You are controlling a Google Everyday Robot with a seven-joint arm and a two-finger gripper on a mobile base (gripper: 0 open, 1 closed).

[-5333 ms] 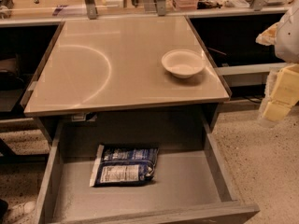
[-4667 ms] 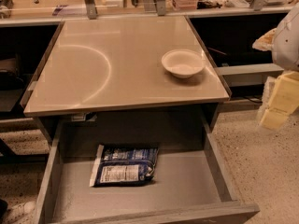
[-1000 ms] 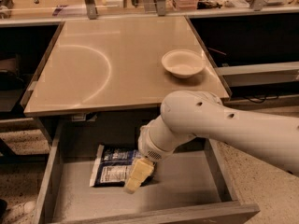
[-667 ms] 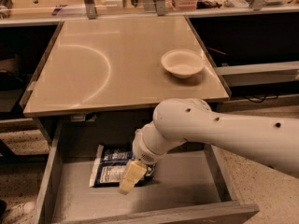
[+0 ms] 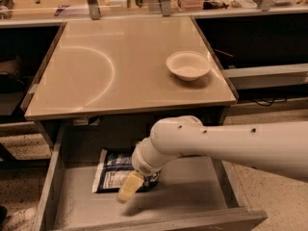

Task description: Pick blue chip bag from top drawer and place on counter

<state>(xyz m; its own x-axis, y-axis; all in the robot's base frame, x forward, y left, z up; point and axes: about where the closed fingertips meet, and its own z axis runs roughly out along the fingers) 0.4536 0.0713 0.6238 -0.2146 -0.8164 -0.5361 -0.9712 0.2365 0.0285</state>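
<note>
The blue chip bag (image 5: 111, 171) lies flat in the open top drawer (image 5: 192, 203), left of centre, white label panel up. My white arm reaches in from the right, across the drawer. My gripper (image 5: 127, 189) with its pale yellow fingers sits low over the bag's front right part, leaving that corner in view. The beige counter (image 5: 110, 66) above the drawer holds no bag.
A white bowl (image 5: 188, 65) stands at the counter's right side. A cluttered shelf with metal posts (image 5: 91, 1) runs behind the counter. Dark open compartments flank the counter on both sides. Speckled floor lies to the left and right of the drawer.
The arm came in from the right edge, swung over the drawer, and the gripper has moved down and left onto the bag. The bag has not moved.
</note>
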